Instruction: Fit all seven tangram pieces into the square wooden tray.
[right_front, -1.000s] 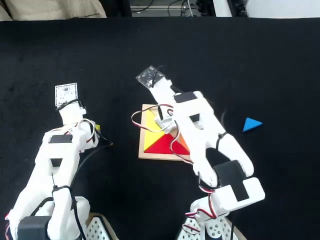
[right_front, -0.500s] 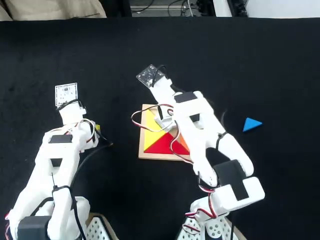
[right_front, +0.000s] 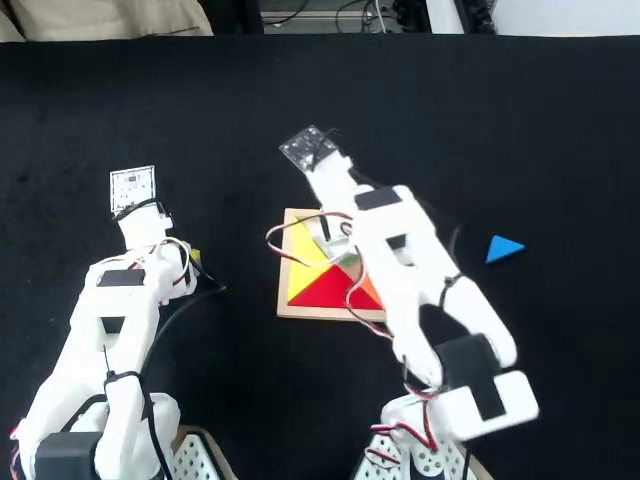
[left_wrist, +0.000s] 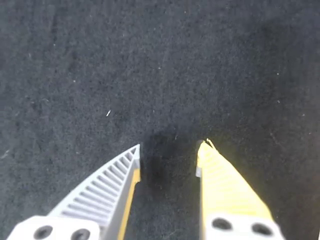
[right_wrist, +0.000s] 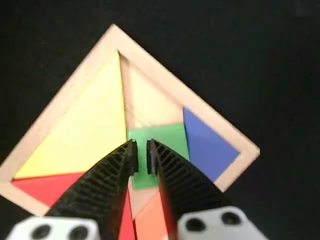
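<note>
Hovering over the square wooden tray (right_wrist: 65, 97): right gripper (right_wrist: 141, 150), tips almost closed, only a thin slit between them, nothing held.
Tray sits mid-table on the black cloth-covered table (right_front: 520, 120). Inside it are a large yellow triangle (right_wrist: 85, 130), a green square (right_wrist: 172, 140) directly under the right gripper's tips, a blue piece (right_wrist: 205, 147) touching the green square, a red triangle (right_wrist: 45, 187) and an orange piece (right_wrist: 150, 217). The pale patch beside the yellow triangle could be bare wood or a piece, can't tell. A small blue triangle (right_front: 503, 248) lies loose, well apart from the tray on its right. Left gripper (left_wrist: 170, 150) is well left of the tray, fingers partly open and empty over bare cloth.
</note>
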